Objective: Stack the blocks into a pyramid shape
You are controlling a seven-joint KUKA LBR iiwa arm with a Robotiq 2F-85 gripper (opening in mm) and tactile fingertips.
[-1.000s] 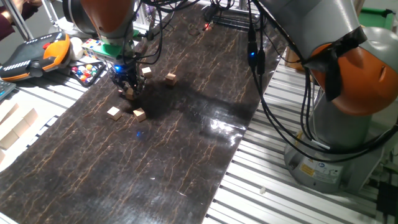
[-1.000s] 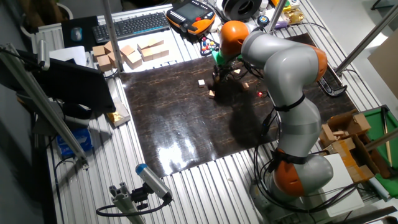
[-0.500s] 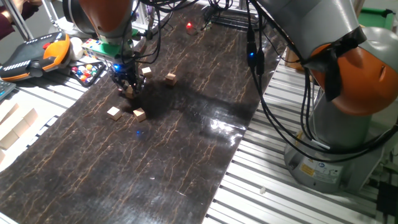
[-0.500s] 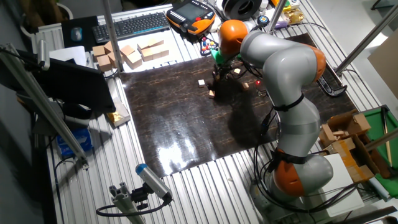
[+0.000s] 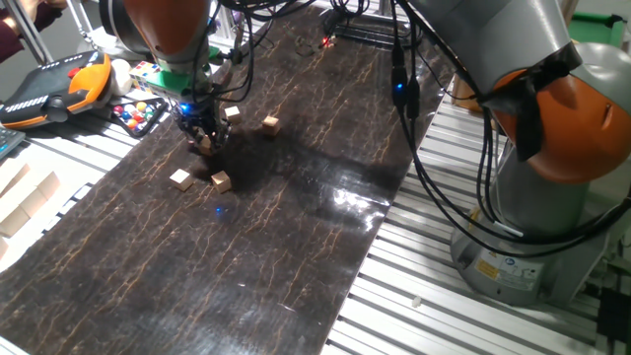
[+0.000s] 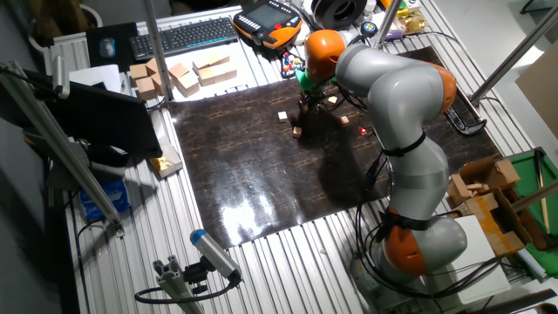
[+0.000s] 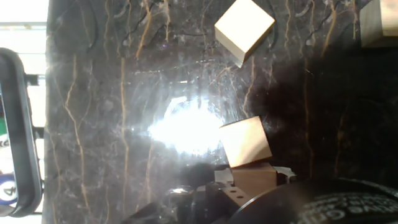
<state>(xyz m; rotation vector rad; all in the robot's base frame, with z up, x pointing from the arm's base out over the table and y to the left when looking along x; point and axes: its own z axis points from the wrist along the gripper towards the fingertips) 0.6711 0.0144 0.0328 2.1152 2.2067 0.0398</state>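
My gripper (image 5: pixel 202 136) hangs low over the far left of the dark mat (image 5: pixel 246 247), and it shows in the other fixed view as the gripper (image 6: pixel 307 106). It looks shut on a tan block (image 7: pixel 254 180) at the bottom of the hand view. A second block (image 7: pixel 247 142) lies on the mat touching that one. In the fixed view only one block (image 5: pixel 205 146) shows under the fingers. Loose blocks lie nearby: two in front (image 5: pixel 180 178) (image 5: pixel 221 180) and two behind (image 5: pixel 232 112) (image 5: pixel 270 123). No stepped stack shows.
Off the mat's left edge lie an orange teach pendant (image 5: pixel 59 84), a multicoloured cube (image 5: pixel 138 113) and larger pale wooden blocks (image 5: pixel 25 202). A keyboard (image 6: pixel 183 35) sits behind them. The arm's base (image 5: pixel 552 197) and its cables stand to the mat's right.
Hardly anything differs. The gripper stays low over the same spot at the mat's far left, and the loose blocks lie where they were.
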